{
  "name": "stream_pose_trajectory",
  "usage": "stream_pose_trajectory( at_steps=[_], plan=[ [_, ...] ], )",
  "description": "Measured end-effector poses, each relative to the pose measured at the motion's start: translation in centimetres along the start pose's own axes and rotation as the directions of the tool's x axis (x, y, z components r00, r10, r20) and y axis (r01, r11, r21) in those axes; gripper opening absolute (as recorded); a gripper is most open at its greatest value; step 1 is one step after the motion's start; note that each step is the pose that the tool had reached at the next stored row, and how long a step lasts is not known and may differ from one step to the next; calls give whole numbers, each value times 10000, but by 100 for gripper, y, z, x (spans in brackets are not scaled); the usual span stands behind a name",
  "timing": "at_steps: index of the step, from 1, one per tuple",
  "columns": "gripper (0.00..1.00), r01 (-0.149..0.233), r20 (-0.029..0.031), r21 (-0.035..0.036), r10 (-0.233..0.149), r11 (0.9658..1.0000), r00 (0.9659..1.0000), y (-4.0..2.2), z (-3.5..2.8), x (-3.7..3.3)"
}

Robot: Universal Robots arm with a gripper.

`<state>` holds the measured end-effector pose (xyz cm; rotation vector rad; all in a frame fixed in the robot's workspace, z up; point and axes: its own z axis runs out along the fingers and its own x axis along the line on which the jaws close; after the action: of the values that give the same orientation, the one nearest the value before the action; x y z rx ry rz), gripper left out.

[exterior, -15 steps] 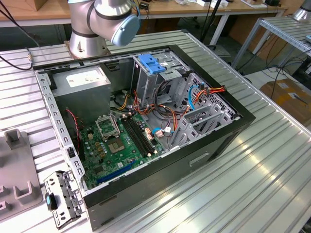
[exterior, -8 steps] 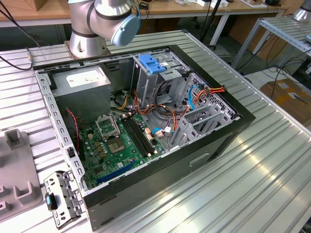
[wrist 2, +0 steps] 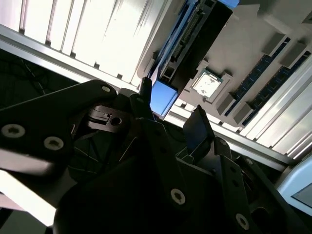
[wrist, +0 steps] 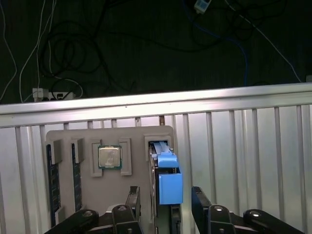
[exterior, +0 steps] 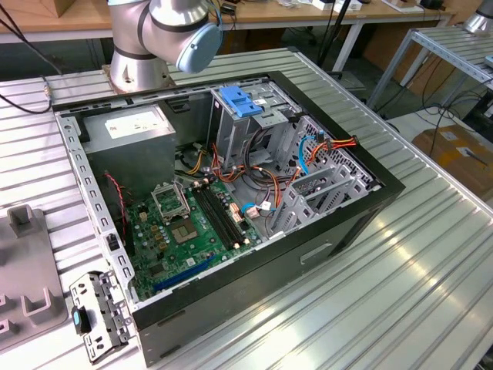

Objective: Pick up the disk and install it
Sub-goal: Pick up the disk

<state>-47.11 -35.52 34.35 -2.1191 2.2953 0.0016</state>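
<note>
The disk (wrist: 165,163) stands on edge in a slot of a grey holder tray (wrist: 139,134), with a blue carrier piece (wrist: 170,187) on its side. My gripper (wrist: 166,204) is open just above it. One dark finger (wrist: 134,202) is on each side of the disk, and neither touches it. In the second wrist view the gripper (wrist 2: 170,114) hangs close to the blue piece (wrist 2: 163,97), and the disk's dark edge (wrist 2: 200,29) runs away from the fingers.
The tray also holds a processor chip (wrist: 109,157) and memory sticks (wrist: 51,180). In the exterior view the open computer case (exterior: 339,223) lies on the ribbed metal table, with a drive cage and blue latch (exterior: 243,104), a power-supply box (exterior: 127,123), a motherboard (exterior: 192,223) and loose cables. A bracket plate (exterior: 96,316) lies nearby.
</note>
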Motion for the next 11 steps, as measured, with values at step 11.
stream_pose_trajectory(
  at_steps=[11],
  plan=[
    [54, -104, -6, -78, 104, 9999, 9999, 36, 181, 5]
  ],
)
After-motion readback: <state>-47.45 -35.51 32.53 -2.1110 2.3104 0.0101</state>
